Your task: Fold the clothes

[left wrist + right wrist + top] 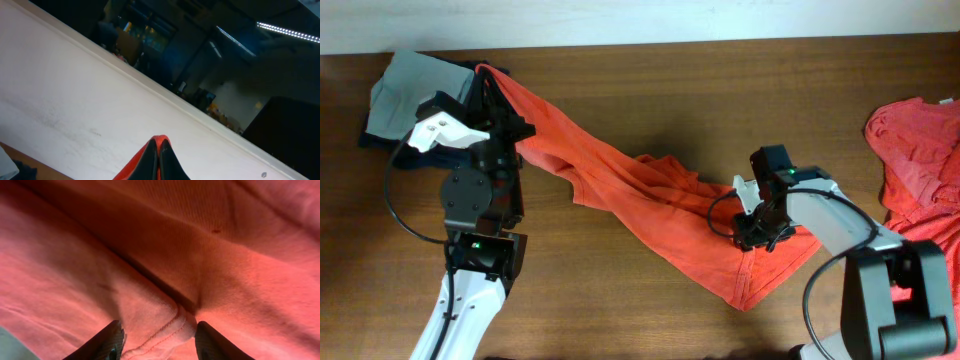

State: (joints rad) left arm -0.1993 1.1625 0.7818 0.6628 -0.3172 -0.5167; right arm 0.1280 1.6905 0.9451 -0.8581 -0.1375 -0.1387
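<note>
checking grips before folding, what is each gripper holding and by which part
Left gripper pinches the orange-red T-shirt by one bunched end. Right gripper straddles its stitched hem; it is not gripping yet.

The tabletop is dark brown wood with a visible grain, bordered by a pale strip along the top of the frame. An orange-red T-shirt lies stretched across it as a rumpled diagonal band, from the upper left down to the lower right of centre. A second orange-red T-shirt lies crumpled at the right edge. In the upper-left corner a grey-green folded garment rests on a dark navy garment.
</note>
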